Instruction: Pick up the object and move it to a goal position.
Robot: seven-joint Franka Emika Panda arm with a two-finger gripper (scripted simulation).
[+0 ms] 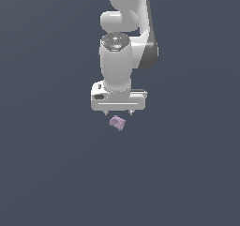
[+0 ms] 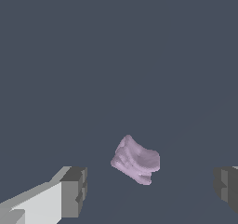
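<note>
The object (image 1: 117,123) is a small pale lilac lump — knobby, ridged and uneven in outline — lying on a flat, matte slate-grey surface (image 1: 47,173). The smooth white arm (image 1: 123,28) hangs above it, and the gripper (image 1: 118,112) sits just over the lump with its jaws spread wide, holding nothing. The wrist view shows what the exterior view hides: the lump's (image 2: 136,161) folds and grooves, and the dark grey blocky fingertips (image 2: 76,191) standing apart on either side, neither touching it.

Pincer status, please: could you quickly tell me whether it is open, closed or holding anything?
Pincer: open, holding nothing; the lilac chunk lies free between its fingers.
</note>
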